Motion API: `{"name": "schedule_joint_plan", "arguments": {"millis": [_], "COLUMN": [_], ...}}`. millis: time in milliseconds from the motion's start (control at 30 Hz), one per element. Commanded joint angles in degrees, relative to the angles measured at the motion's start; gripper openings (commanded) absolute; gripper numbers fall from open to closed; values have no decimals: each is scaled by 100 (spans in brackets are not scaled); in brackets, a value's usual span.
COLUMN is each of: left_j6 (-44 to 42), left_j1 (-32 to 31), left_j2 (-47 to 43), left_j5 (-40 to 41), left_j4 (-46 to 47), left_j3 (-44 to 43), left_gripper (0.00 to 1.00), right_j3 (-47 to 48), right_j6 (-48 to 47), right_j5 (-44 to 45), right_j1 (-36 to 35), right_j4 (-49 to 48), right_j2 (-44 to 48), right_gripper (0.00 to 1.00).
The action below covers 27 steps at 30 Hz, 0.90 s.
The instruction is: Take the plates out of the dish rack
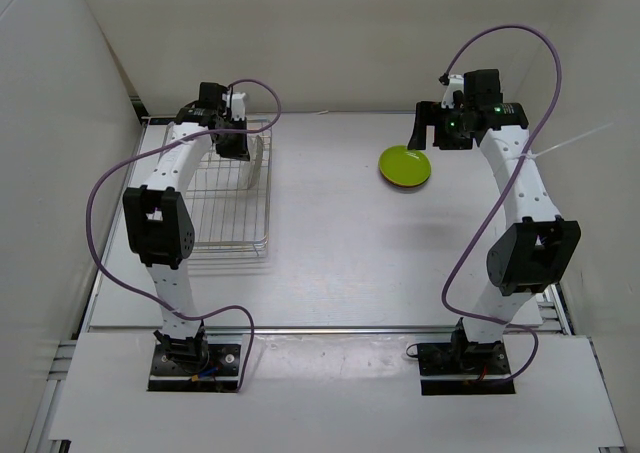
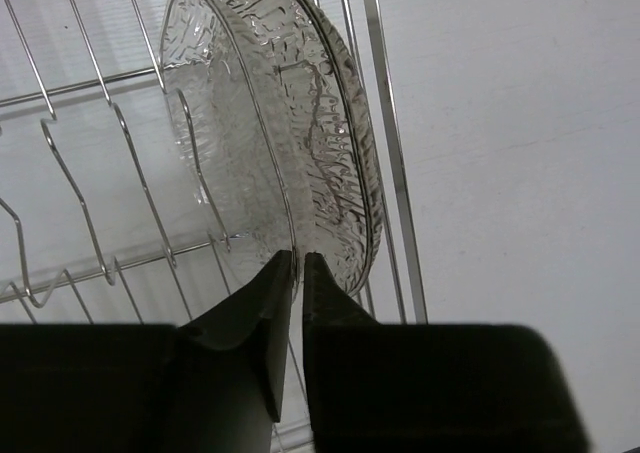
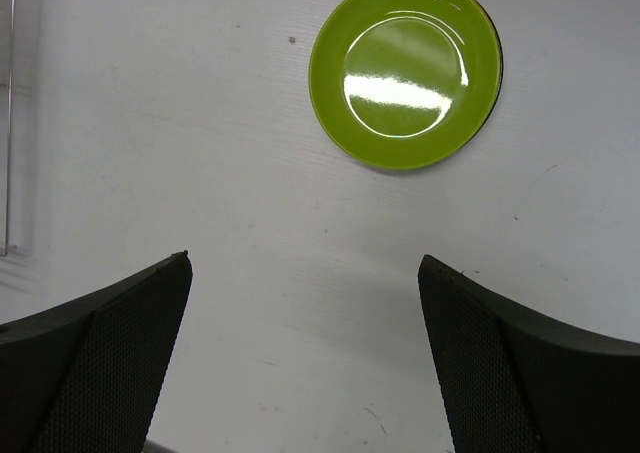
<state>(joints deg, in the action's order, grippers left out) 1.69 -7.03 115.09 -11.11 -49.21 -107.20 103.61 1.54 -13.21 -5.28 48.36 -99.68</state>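
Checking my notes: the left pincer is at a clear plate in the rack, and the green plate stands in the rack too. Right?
No: the green plate lies flat on the table, outside the rack, as the top view shows. The rest holds.

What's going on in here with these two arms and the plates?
Two robot arms are emptying a silver wire dish rack. The left arm's tool is down in the rack, closed to a thin gap at the lower rim of a clear textured plate that stands upright there, and it seems to be pinching the plate. The right arm's tool hangs open above the white table, near a lime green round plate lying flat on it.
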Motion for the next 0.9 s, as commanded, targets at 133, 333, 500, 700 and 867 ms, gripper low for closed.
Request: {"name": "schedule_joint_plan", "arguments": {"millis": [133,333,500,700,867], "left_j6": [-29,-29,24,-29,-195], "left_j1": [35,35,35,35,35], "left_j2": [58,58,-143,-442,-1014], "left_j5": [74,22,22,-207,-259], "left_j4": [-44,-45,-237,-1072,-1204], "left_j3": [-108,-161,-311,-1040,-874], "left_gripper": [14,11,11,11,11], "right_j3": [89,89,89,89,89], "right_j6": [57,57,57,57,57], "right_j5": [12,12,-41,-41,-41], "right_j1": [1,1,1,1,1], "right_j4": [16,16,16,16,16], "right_j2": [238,238,238,291,344], "right_gripper": [95,95,95,95,95]}}
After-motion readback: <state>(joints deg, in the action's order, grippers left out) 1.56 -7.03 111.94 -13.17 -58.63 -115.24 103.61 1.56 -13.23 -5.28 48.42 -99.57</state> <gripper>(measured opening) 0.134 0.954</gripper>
